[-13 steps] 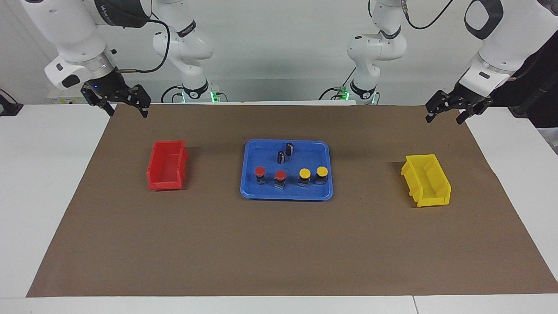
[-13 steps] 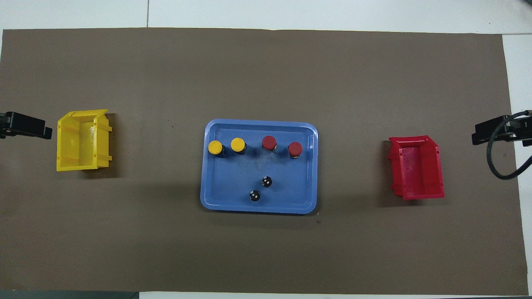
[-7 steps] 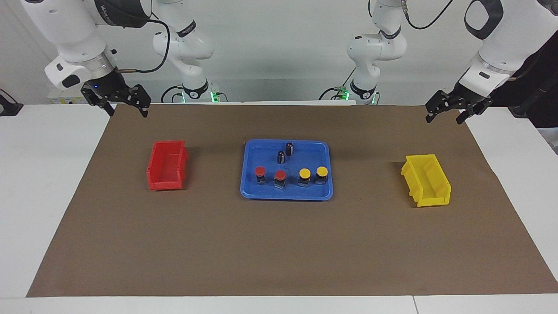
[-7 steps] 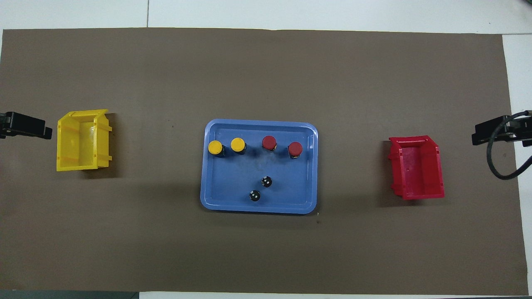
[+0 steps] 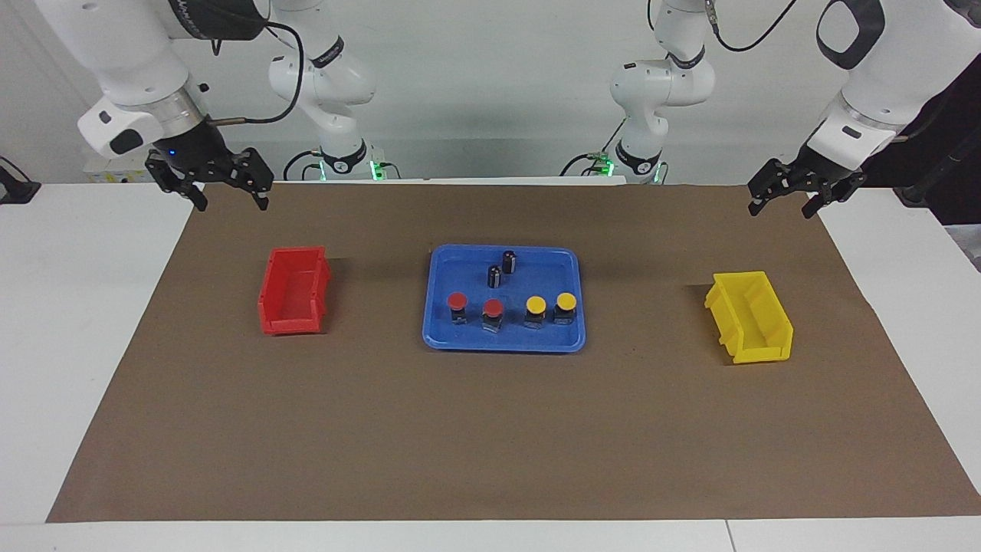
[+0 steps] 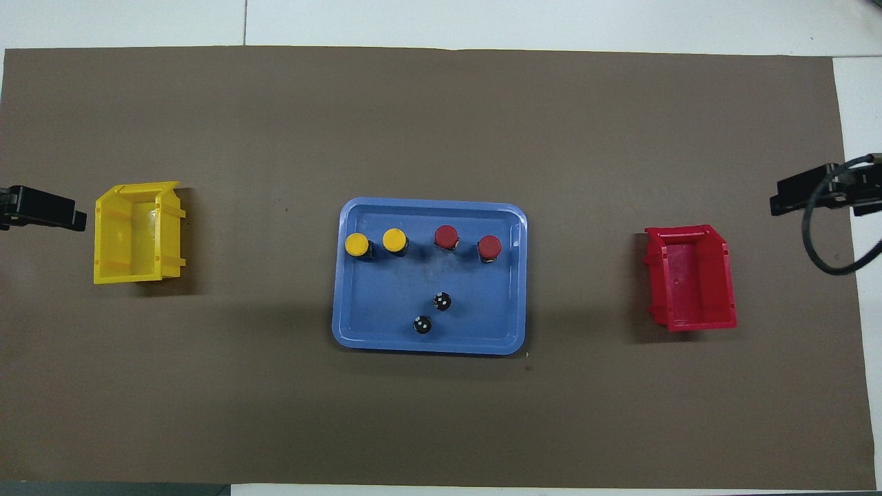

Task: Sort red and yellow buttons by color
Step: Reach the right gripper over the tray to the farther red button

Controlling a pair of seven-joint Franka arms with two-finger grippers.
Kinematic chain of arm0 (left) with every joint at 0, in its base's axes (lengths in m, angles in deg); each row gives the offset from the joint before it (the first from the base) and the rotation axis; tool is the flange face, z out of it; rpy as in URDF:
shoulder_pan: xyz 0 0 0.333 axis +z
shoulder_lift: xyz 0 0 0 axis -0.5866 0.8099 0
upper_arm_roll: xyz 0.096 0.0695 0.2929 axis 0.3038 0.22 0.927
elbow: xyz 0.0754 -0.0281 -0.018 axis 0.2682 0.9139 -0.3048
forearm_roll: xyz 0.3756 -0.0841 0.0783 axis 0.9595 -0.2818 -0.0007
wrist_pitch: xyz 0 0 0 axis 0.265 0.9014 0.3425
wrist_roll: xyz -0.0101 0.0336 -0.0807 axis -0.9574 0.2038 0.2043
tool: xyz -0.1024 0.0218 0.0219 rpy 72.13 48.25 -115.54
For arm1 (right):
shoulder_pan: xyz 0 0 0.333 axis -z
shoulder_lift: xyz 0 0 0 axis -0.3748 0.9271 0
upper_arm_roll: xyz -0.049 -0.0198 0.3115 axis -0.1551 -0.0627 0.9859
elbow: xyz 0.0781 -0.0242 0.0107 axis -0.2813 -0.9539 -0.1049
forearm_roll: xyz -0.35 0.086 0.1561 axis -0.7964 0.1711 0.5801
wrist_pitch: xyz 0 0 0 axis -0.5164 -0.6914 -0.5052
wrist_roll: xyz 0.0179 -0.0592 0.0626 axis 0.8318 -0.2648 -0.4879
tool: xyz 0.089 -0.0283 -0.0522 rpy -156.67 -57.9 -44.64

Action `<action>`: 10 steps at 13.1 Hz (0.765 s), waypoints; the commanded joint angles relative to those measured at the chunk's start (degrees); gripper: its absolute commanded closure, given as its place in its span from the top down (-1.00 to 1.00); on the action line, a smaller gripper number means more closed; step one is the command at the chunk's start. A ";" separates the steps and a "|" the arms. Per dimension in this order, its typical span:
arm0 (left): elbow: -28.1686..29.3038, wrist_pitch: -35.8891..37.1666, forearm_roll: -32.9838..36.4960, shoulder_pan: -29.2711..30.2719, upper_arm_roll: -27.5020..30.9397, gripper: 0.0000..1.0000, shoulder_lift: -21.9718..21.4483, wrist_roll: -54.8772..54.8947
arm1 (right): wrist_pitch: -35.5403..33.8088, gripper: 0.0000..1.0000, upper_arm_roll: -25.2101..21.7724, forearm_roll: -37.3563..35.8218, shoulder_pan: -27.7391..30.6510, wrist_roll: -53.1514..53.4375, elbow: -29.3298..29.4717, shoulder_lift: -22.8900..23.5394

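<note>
Only the right gripper [image 5: 227, 188] has shifted since the earlier frames, edging a little out over the brown mat [image 5: 490, 429] toward the red bin [image 5: 293, 290]; nothing else has changed place. Its fingers stand wide apart and hold nothing.

Working outward from those fingers, the red bin comes first, below them and slightly toward the table's middle. Next is the blue tray [image 5: 437, 337], where two dark capless cylinders [image 5: 502, 268] stand nearest the robots. Farther out on the tray all four buttons stand upright in one row running along the table's length: the two red buttons [image 5: 475, 303] at the end toward the right arm, the two yellow buttons [image 5: 549, 303] at the end toward the left arm.

The left gripper [image 5: 789, 198] waits up in the air over the middle of the mat's short edge, its fingers also spread and empty, with the yellow bin [image 5: 749, 316] lying between it and the tray.

So the sorting has not begun. Judging by the layout, the right arm is the nearer one for the reds, with a reach down and inward past the red bin.
</note>
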 commanded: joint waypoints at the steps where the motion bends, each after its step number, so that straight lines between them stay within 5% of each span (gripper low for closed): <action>1: 0.17 0.68 1.39 0.85 -0.79 1.00 -0.24 0.39 | 0.27 1.00 1.84 -1.03 -9.17 11.31 10.80 11.18; 4: 0.18 0.68 1.39 0.85 -0.79 1.00 -0.24 0.39 | 13.52 1.00 1.84 -1.82 -17.60 21.85 7.06 15.49; 8: 0.53 2.97 1.39 1.02 -0.61 1.00 -0.60 0.39 | 32.86 1.00 1.93 -3.58 -22.31 29.53 -17.00 9.98; 10: 0.18 2.97 4.35 1.11 -0.52 1.00 -0.60 0.91 | 37.98 1.00 2.02 -3.58 -22.22 29.54 -23.62 7.78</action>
